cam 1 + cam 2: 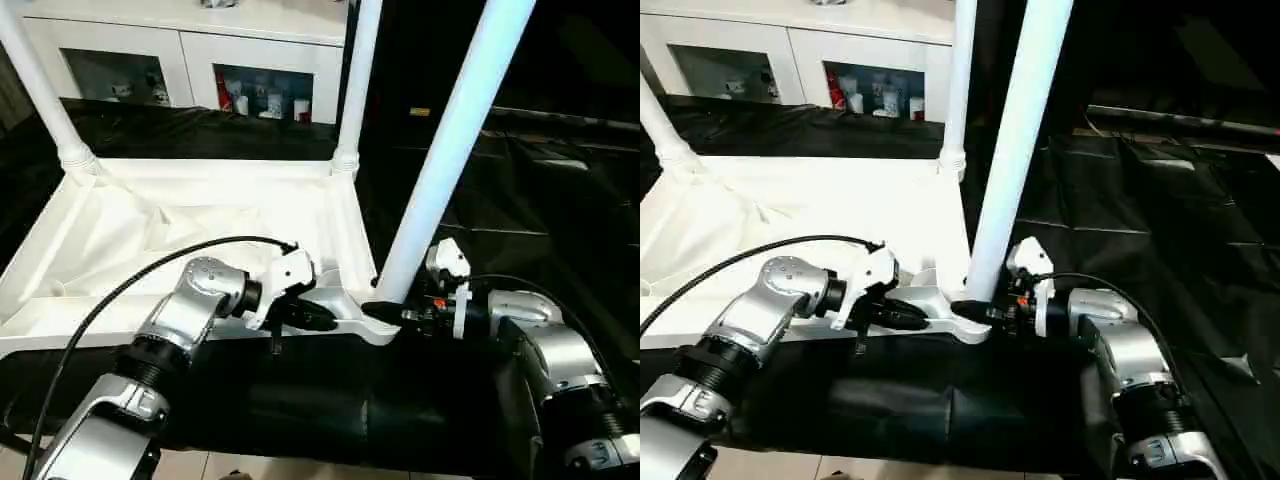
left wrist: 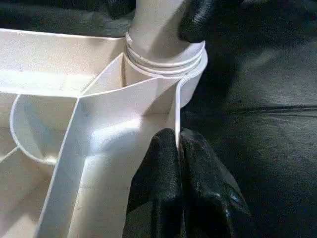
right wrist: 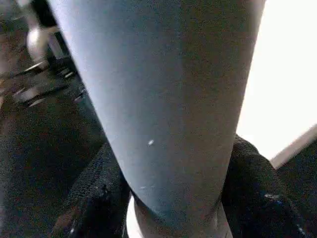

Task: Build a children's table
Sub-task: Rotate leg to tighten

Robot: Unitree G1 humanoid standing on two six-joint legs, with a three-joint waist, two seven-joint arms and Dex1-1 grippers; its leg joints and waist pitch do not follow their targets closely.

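Note:
The white tabletop (image 1: 200,230) lies upside down on the black-draped table, ribbed underside up. Two white legs stand upright in its far corner sockets, one at the far left (image 1: 40,90) and one at the far right (image 1: 357,80). A third leg (image 1: 450,150) rises tilted from the near right corner socket (image 2: 166,69). My right gripper (image 1: 385,312) is shut on this leg's base, with black fingers (image 3: 252,183) on both sides of the tube. My left gripper (image 2: 178,144) is shut on the tabletop's thin rim just beside that socket.
A white glass-door cabinet (image 1: 200,70) stands behind the black-draped table (image 1: 540,200). A black cable (image 1: 120,290) loops from my left forearm over the tabletop. The drape's front edge (image 1: 300,440) drops to a light floor.

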